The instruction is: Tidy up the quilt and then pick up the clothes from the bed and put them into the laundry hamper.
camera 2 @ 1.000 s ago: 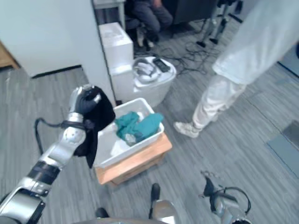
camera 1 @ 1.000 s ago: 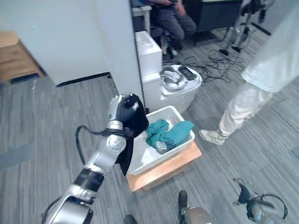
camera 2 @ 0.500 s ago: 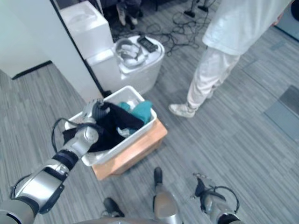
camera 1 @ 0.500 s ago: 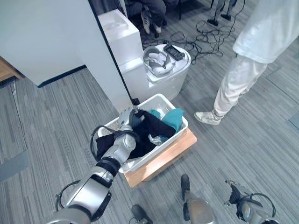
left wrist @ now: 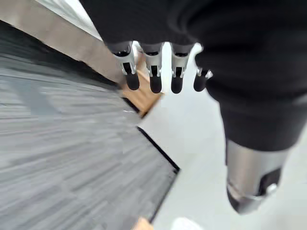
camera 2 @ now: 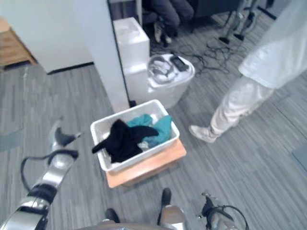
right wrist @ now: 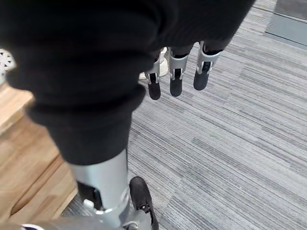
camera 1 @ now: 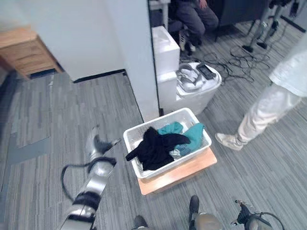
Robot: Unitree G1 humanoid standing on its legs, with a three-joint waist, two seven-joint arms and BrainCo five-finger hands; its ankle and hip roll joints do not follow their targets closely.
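Left hand (camera 1: pixel 97 143): fingers spread, empty, over the floor beside the white laundry hamper (camera 1: pixel 201 133). Right hand (right wrist: pixel 177 72): fingers relaxed, empty. Black garment (camera 1: pixel 153 147) and teal clothes (camera 1: pixel 189 134): inside hamper, on wooden platform (camera 1: pixel 184 173).

One white hamper (camera 1: pixel 201 139); one black garment (camera 1: pixel 154 147); two teal garments (camera 1: pixel 184 133)

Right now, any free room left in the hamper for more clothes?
Little. The black garment fills the hamper middle and drapes its near-left rim; teal clothes crowd the far right. Bare mesh shows along the far-left wall.
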